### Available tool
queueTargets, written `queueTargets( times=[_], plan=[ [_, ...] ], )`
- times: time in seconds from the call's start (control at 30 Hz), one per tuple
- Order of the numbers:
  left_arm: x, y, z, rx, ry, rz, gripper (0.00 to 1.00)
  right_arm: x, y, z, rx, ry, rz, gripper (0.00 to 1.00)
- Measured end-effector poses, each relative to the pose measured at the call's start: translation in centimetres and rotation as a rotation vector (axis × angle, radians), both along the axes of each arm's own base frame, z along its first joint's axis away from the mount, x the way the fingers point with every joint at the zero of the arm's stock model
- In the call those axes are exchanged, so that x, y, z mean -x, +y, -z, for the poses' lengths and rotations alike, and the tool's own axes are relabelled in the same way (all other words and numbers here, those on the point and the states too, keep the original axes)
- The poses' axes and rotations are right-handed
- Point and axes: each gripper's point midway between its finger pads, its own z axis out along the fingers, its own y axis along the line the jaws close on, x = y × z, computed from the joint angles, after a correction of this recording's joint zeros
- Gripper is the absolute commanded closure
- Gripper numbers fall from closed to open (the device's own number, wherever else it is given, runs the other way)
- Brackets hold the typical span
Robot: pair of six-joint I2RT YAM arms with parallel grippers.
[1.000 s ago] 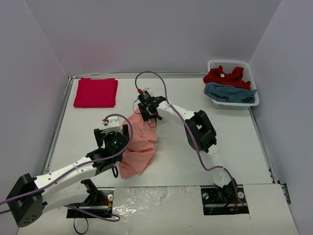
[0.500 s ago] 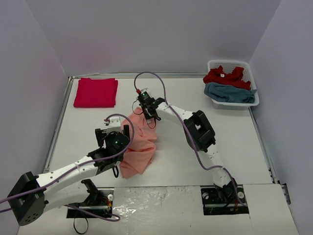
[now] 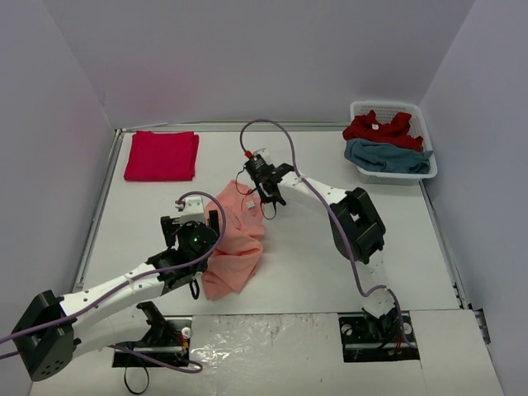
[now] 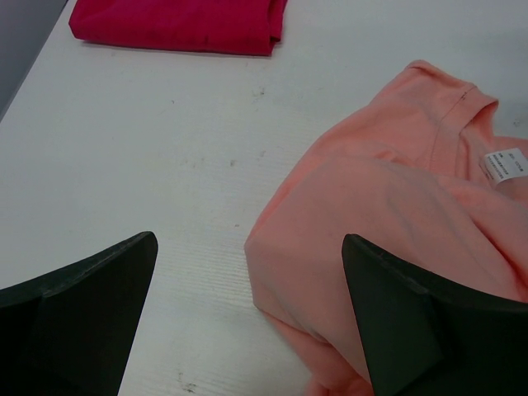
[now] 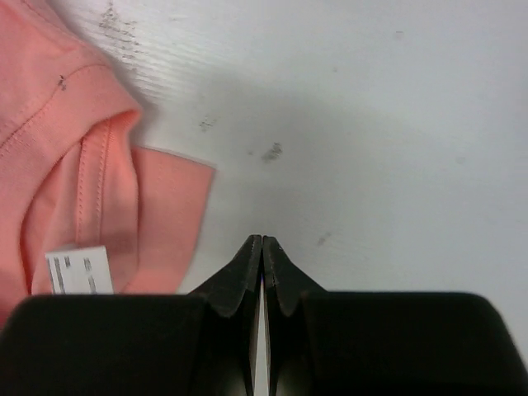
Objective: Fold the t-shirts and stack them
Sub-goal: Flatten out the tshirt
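The left jaws stand wide apart and hold nothing, well above the white bench [image 3: 330,247]. In the left wrist view the crumpled salmon-orange cotton t-shirt [image 4: 388,223] lies between them and off toward the right-hand finger [image 4: 404,322], its bunched edge about midway across the gap, with bare bench in front of the left-hand finger [image 4: 78,309]. Ahead of these jaws and to their right sits the shirt's ribbed collar [image 4: 450,103], with a small white sewn-in label [image 4: 505,165] just beyond it. Farther ahead and to their left, well apart from the salmon cloth, a crimson red t-shirt folded into a flat rectangle [image 3: 162,155] rests on the bench. The right jaws are pressed together with nothing between them, their tips over bare bench. In the right wrist view the collar end of the salmon-orange shirt lies just to the left of the tips, not touching them, the white label showing there too. From the top camera these jaws sit at the far edge of the salmon shirt. Well off to their right, at the bench's far corner, a white plastic slotted basket [image 3: 394,176] holds a loose crimson red t-shirt [image 3: 378,128] behind a dusty teal-blue t-shirt [image 3: 388,157].
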Motion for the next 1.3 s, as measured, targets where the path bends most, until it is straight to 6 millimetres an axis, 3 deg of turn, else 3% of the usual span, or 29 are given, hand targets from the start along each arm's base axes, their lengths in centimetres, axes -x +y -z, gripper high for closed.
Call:
queueTargets(
  times=[0.17, 0.2, 0.23, 0.33, 0.43, 0.5, 0.87, 1.07, 1.3],
  plan=[
    [0.0, -0.1, 0.1, 0.002, 0.004, 0.007, 0.06, 0.0, -2.1, -4.9, -0.023, -0.077, 0.040, 1.00],
    [0.0, -0.2, 0.1, 0.003, 0.004, 0.008, 0.06, -0.1, -2.2, -6.0, -0.035, -0.095, 0.044, 0.80],
    [0.0, -0.2, 0.1, 0.004, 0.005, 0.011, 0.06, -0.3, -2.3, -6.8, -0.050, -0.110, 0.053, 0.71],
    [0.0, -0.3, 0.2, 0.006, 0.008, 0.016, 0.06, -0.7, -2.5, -7.8, -0.063, -0.124, 0.049, 0.55],
    [0.0, -0.3, 0.2, 0.004, 0.011, 0.017, 0.06, -1.2, -1.7, -7.6, -0.077, -0.113, 0.027, 0.45],
    [0.0, -0.3, 0.2, 0.004, 0.011, 0.017, 0.06, -1.8, -0.7, -7.4, -0.093, -0.102, 0.008, 0.43],
    [0.0, -0.3, 0.6, -0.006, 0.019, 0.016, 0.06, -4.2, 5.3, -5.9, -0.235, -0.038, -0.100, 0.42],
    [0.0, -0.3, 0.6, -0.009, 0.021, 0.014, 0.06, -3.7, 7.1, -3.3, -0.265, 0.034, -0.148, 0.42],
    [-0.1, -0.2, 0.6, -0.009, 0.020, 0.011, 0.06, -2.5, 7.8, 0.7, -0.244, 0.114, -0.173, 0.42]
  ],
)
